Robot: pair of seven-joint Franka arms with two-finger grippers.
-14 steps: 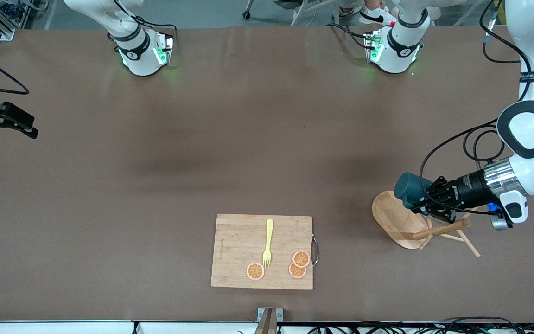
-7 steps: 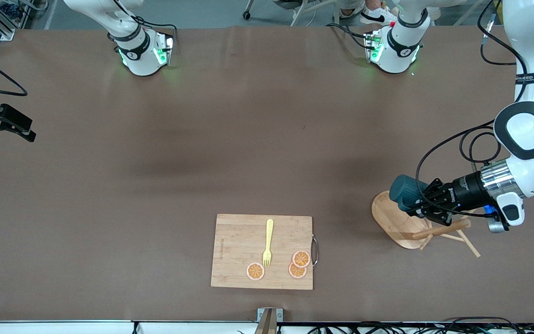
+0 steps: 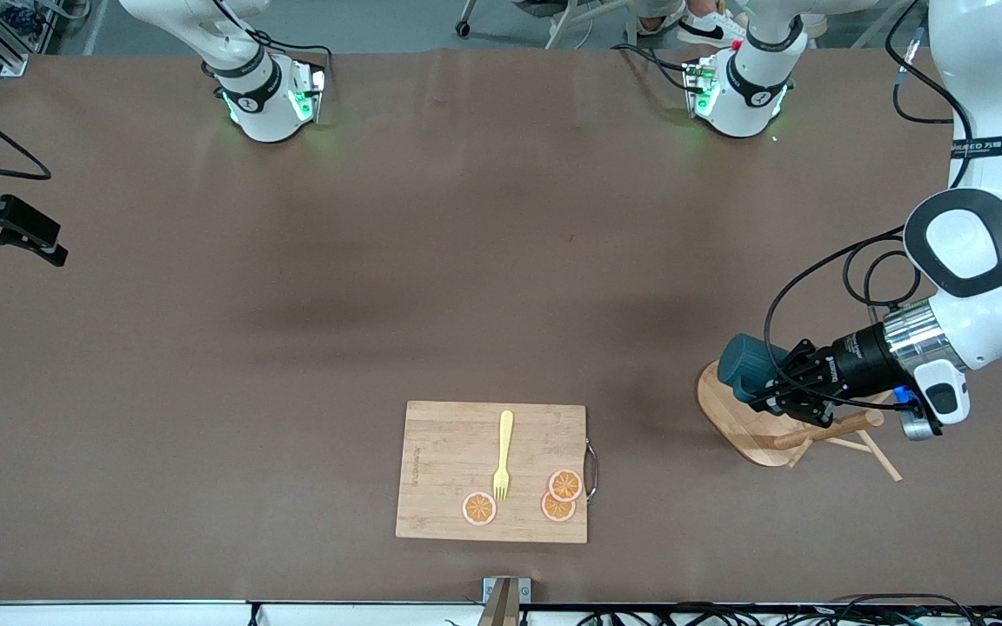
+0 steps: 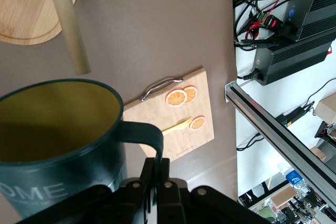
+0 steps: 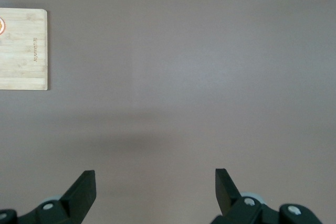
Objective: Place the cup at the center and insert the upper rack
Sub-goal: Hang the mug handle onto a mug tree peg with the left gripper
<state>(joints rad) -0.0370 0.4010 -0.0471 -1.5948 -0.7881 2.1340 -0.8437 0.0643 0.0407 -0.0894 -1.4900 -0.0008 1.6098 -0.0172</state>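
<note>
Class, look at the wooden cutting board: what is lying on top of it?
On the cutting board lie a yellow fork and three orange slices; two of the slices overlap, so part of one is covered.

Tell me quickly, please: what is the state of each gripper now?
Left gripper: shut on the teal mug by its handle, over the mug tree.
Right gripper: open, holding nothing, waiting over the table.

Brown table (image 3: 431, 261) carrying wooden cutting board (image 3: 449, 469) and upper rack (image 3: 749, 426). Rack lying directly under left gripper's (image 3: 775, 387) shut jaws; board sitting well apart from both grippers' jaws.
</note>
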